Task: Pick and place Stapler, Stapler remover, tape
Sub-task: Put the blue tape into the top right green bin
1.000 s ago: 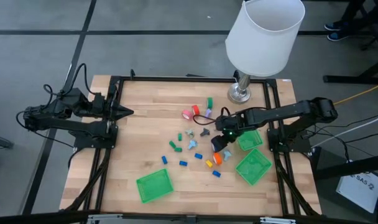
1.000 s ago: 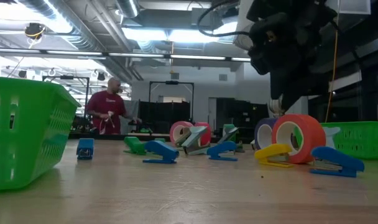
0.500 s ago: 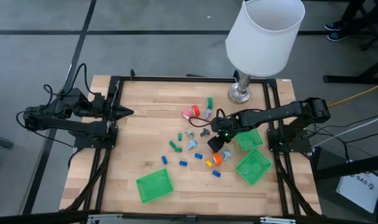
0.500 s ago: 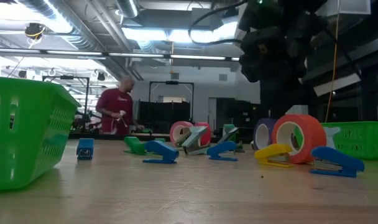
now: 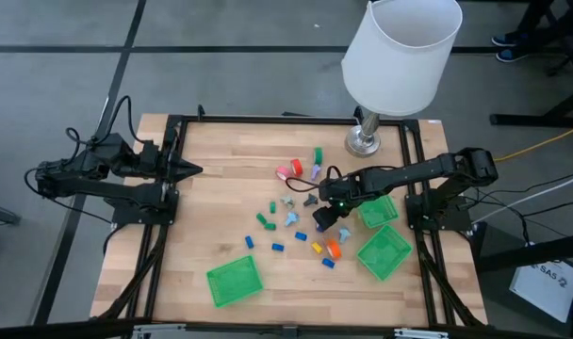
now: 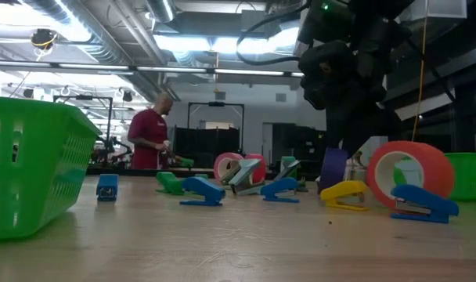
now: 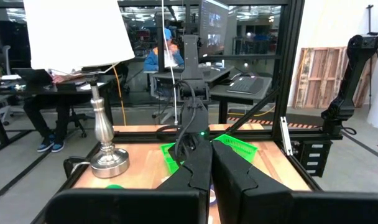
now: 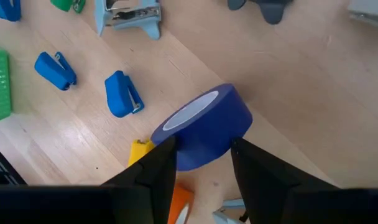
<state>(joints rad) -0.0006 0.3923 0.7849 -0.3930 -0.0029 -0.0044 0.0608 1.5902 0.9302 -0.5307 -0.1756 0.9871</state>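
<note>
Right gripper (image 8: 201, 171) stands over the centre-right of the table, its two dark fingers (image 8: 155, 174) part open around a blue roll of tape (image 8: 204, 127), which sits tilted between them; in the high view this gripper (image 5: 326, 218) lies right of frame centre. Just beside the roll, at the lower middle of the right wrist view, lie a yellow stapler (image 8: 139, 151) and an orange roll of tape (image 8: 179, 200); two blue staplers (image 8: 122, 94) rest on the wood towards the left of that frame. In the low view the orange roll (image 6: 410, 174) stands on edge at right, touching a blue stapler (image 6: 422, 202). Red and pink rolls (image 5: 289, 169) lie above frame centre in the high view. Green baskets (image 5: 384, 250) occupy the table's lower right, another (image 5: 235, 281) the lower middle. Left gripper (image 5: 190, 169) rests at the table's left edge, fingers shut, holding nothing. A lamp (image 5: 400, 66) stands at the upper right.
</note>
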